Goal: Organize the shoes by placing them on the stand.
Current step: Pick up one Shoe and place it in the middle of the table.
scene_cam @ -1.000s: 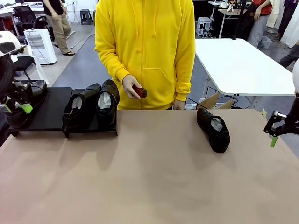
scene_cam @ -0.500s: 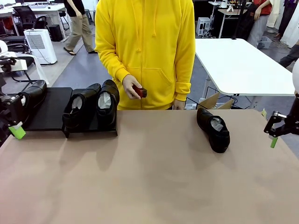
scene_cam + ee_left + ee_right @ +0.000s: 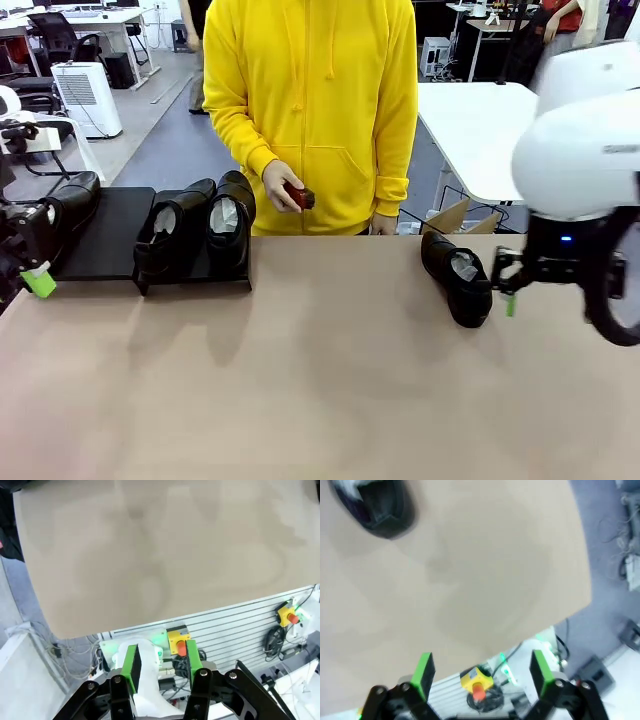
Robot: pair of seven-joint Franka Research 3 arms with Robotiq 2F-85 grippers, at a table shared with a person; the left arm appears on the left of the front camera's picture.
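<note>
Your right gripper (image 3: 508, 290), jaws wide and empty, just swung in beside the last glossy black leather shoe (image 3: 457, 277) near the table's (image 3: 320, 400) far right edge; left gripper (image 3: 160, 667) half-closed, nothing held.

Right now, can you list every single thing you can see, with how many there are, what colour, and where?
shoes: four, glossy black with white paper inside. Two side by side on the right panel of the stand; one at the stand's far left end; one alone on the table, right of middle.
stand: one, matte black, back left of the table.
table: one, tan top.
small red thing: one, in the person's hand.
person: one, yellow hoodie, at the far side.
left gripper: black with green pads, jaws partly apart, nothing between them, at the left edge by the stand.
right gripper: jaws wide open, empty, close beside the lone shoe.
</note>
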